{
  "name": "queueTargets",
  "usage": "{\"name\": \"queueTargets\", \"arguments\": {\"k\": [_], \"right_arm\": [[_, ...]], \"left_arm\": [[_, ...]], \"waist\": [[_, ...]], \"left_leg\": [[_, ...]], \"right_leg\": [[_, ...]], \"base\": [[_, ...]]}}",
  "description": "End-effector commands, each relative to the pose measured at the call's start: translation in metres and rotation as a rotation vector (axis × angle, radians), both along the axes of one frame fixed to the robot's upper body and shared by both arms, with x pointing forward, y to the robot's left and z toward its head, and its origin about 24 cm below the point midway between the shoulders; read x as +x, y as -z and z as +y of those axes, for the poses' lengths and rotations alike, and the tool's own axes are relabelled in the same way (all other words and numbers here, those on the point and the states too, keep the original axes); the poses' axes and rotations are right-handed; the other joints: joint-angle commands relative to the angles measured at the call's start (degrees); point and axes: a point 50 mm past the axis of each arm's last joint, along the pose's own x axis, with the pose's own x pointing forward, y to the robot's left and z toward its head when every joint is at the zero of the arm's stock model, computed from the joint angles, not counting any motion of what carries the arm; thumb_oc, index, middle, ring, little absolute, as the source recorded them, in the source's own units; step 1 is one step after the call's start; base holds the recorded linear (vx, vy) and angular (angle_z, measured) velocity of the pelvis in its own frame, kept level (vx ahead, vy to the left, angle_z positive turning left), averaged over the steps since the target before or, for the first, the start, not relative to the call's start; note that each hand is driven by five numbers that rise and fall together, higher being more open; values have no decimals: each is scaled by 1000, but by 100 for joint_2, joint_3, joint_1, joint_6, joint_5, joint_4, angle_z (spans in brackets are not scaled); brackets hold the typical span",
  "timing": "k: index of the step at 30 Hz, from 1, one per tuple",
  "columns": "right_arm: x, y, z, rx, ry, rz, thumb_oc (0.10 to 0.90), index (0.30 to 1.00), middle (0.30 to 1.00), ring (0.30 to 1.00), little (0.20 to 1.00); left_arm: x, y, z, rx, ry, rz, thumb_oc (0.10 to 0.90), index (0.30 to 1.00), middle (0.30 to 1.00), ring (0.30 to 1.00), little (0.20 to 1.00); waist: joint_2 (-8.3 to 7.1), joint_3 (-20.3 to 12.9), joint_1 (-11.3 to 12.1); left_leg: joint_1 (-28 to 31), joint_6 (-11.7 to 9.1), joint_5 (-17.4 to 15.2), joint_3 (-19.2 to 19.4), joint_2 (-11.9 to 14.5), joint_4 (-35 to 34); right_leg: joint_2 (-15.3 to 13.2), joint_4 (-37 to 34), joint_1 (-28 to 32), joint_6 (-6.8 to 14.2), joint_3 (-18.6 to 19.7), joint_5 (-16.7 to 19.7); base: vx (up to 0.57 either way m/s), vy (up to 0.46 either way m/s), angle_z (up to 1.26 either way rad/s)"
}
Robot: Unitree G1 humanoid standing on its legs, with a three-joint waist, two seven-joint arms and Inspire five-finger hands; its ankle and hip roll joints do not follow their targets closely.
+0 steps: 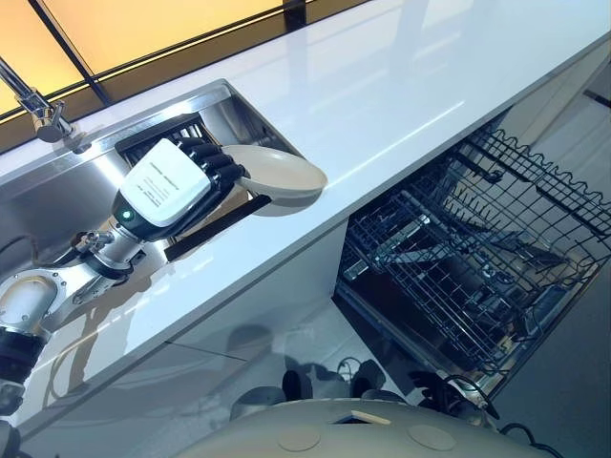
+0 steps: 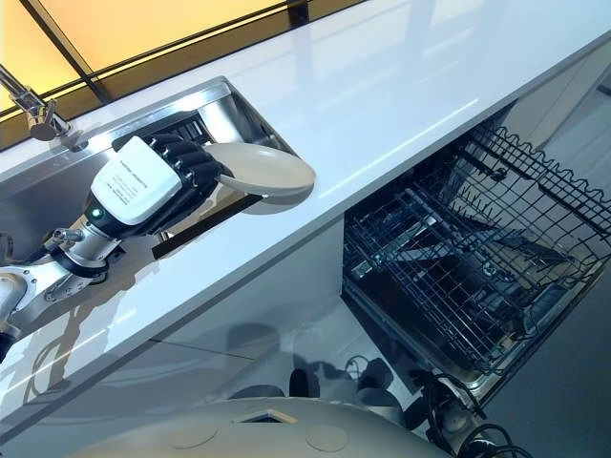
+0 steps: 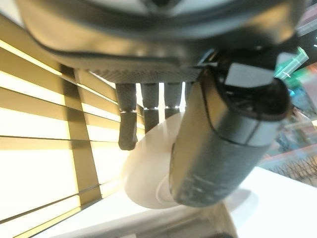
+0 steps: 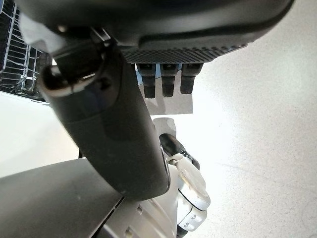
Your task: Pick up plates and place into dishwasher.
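Plate [image 1: 279,174], pinched at its rim by the left hand [image 1: 177,186] above the counter [image 1: 401,86] edge beside the sink [image 1: 57,196], wants level carrying toward the open dishwasher rack [image 1: 477,258], grip firm.

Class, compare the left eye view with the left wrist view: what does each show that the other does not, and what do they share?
Left eye view alone: the sink with its faucet, the dark rack in the sink, and the open dishwasher with its wire racks pulled out below the counter.
Left wrist view alone: the plate's underside, seen between thumb and fingers.
Both: the left hand curled round the pale plate at its rim, held above the white counter.
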Motion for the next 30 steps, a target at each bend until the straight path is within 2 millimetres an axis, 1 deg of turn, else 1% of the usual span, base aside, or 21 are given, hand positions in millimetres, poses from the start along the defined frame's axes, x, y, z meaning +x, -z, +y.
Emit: {"name": "queueTargets", "arguments": {"k": [1, 2, 5, 7, 10, 13, 15, 16, 18, 19, 21, 24, 26, 28, 30], "right_arm": [[19, -8, -8, -13, 24, -123, 800, 900, 900, 900, 900], [21, -9, -6, -4, 29, -137, 800, 900, 900, 900, 900], [30, -11, 4, 39, 73, -215, 800, 900, 900, 900, 900], [33, -11, 8, 72, 111, -240, 800, 900, 900, 900, 900], [36, -11, 16, 115, 164, -265, 800, 900, 900, 900, 900], [40, -12, 18, 160, 233, -295, 800, 900, 900, 900, 900], [44, -12, 21, 204, 305, -316, 800, 900, 900, 900, 900], [45, -12, 21, 217, 326, -319, 800, 900, 900, 900, 900], [46, -12, 23, 276, 435, -320, 800, 900, 900, 900, 900], [45, -10, 24, 334, 535, -325, 800, 900, 900, 900, 900], [46, -10, 26, 379, 592, -325, 800, 900, 900, 900, 900], [48, -9, 32, 520, 700, -316, 800, 900, 900, 900, 900], [53, -12, 39, 659, 809, -337, 800, 900, 900, 900, 900], [54, -13, 41, 715, 909, -364, 800, 900, 900, 900, 900], [49, -10, 41, 699, 991, -355, 800, 900, 900, 900, 900]], "left_arm": [[4, -80, 15, -379, -41, -364, 100, 300, 300, 300, 200], [1, -83, 13, -415, -22, -376, 100, 300, 300, 300, 200], [-10, -98, 3, -589, 111, -372, 100, 300, 300, 300, 200], [-14, -106, -2, -716, 223, -317, 100, 300, 300, 300, 200], [-19, -115, -14, -894, 433, -213, 100, 300, 300, 300, 200], [-17, -119, -23, -1035, 615, -103, 100, 300, 300, 300, 200], [-16, -120, -27, -1100, 702, -56, 100, 300, 300, 300, 200], [-15, -121, -28, -1113, 719, -49, 100, 300, 300, 300, 200], [-13, -120, -32, -1149, 763, -30, 100, 300, 300, 300, 200], [-10, -120, -35, -1170, 790, -13, 100, 300, 300, 300, 200], [-7, -120, -37, -1186, 801, -4, 100, 300, 300, 300, 200], [-3, -119, -38, -1204, 800, 11, 100, 300, 300, 300, 200], [0, -116, -36, -1205, 793, 20, 100, 300, 300, 300, 200], [1, -114, -35, -1203, 793, 25, 100, 300, 300, 300, 200], [2, -113, -34, -1209, 800, 35, 100, 300, 300, 300, 200]], "waist": [[183, -113, 20], [169, -120, 30], [111, -148, 49], [90, -159, 43], [64, -168, 10], [63, -165, -39], [65, -166, -76], [64, -167, -87], [67, -178, -127], [67, -197, -166], [71, -202, -191], [63, -226, -245], [59, -233, -300], [55, -246, -339], [55, -261, -374]], "left_leg": [[11, 151, -941, -53, -149, 381], [10, 150, -943, -68, -151, 382], [27, 158, -957, -103, -166, 381], [38, 170, -973, -107, -174, 390], [65, 194, -1005, -83, -195, 413], [96, 213, -1023, -33, -211, 411], [119, 225, -1040, 6, -222, 411], [121, 226, -1044, 17, -225, 414], [132, 232, -1053, 52, -238, 414], [154, 238, -1063, 78, -252, 403], [173, 245, -1063, 97, -262, 389], [203, 247, -1062, 148, -282, 355], [216, 244, -1055, 192, -300, 324], [221, 241, -1048, 236, -315, 300], [230, 243, -1043, 280, -332, 272]], "right_leg": [[291, 1217, -478, 69, -139, -1016], [288, 1218, -473, 62, -146, -1025], [265, 1251, -463, 63, -186, -1064], [254, 1274, -465, 70, -180, -1082], [240, 1292, -475, 95, -141, -1066], [222, 1299, -498, 128, -94, -1031], [211, 1298, -508, 152, -60, -1010], [207, 1297, -511, 158, -50, -1005], [196, 1293, -528, 176, -17, -981], [183, 1278, -537, 197, 11, -952], [171, 1265, -548, 218, 39, -917], [138, 1204, -562, 267, 87, -835], [114, 1165, -606, 306, 110, -760], [87, 1133, -651, 351, 126, -690], [58, 1103, -705, 397, 144, -612]], "base": [[0, 0, 0], [-36, -36, 3], [-39, -31, 2], [-39, -23, 2], [-52, -17, 1], [-68, -2, -4], [-57, -1, -10], [-50, 0, -6], [-62, 6, -3], [-61, 11, -8], [-45, 14, -14], [-45, 20, -13], [-56, 25, -17], [-48, 31, -20], [-42, 45, -8]]}}
